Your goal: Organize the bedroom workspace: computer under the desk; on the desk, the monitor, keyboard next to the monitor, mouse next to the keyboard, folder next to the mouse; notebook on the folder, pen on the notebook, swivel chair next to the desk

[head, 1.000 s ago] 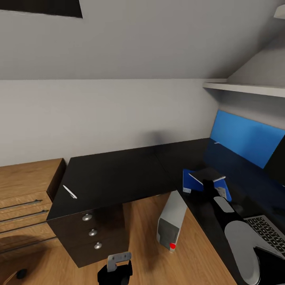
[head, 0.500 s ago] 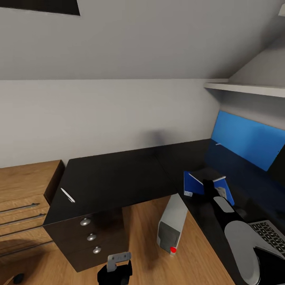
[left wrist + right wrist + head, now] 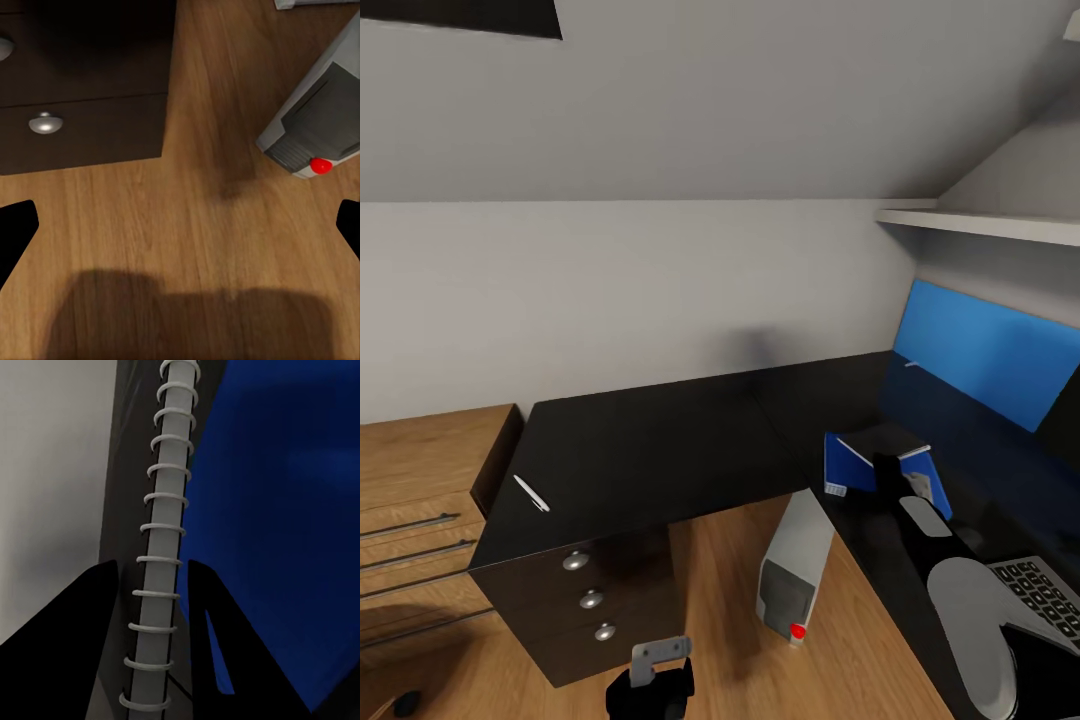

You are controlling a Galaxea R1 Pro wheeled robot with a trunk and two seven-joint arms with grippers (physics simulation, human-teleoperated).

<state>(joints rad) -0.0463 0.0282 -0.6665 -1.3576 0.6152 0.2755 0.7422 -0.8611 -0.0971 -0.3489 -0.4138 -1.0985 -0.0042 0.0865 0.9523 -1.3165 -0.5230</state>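
The black L-shaped desk (image 3: 660, 440) fills the middle of the head view, one wing running to 9 o'clock and the other down the right side toward 4 o'clock. The monitor (image 3: 985, 365) stands at 3 o'clock on the right wing, its blue screen facing in. The grey computer (image 3: 795, 565) lies on the wood floor (image 3: 187, 225) at 5 o'clock, in the inner corner of the L and mostly out from under the top. The keyboard (image 3: 1045, 595) shows at the 4 o'clock edge, partly behind the right arm.

The blue folder (image 3: 852, 462) lies on the right wing at about 3 to 4 o'clock, with the notebook (image 3: 885, 442) on top of it. The right gripper (image 3: 887, 470) sits right at the notebook: in the right wrist view its two dark fingers (image 3: 94, 615) stand on either side of the spiral binding (image 3: 161, 547), and the spine runs straight along the line of the fingers. They look closed on the spine, though contact itself is hard to confirm.

The pen (image 3: 531, 493), small and white, lies at 9 o'clock on the far end of the left wing, its long axis slanting from 10 toward 4. The left gripper (image 3: 652, 672) hangs low at 6 o'clock over the floor, fingers (image 3: 16, 225) spread wide and empty. I judge it the nearer arm to the pen, which lies up toward 10 o'clock from it.
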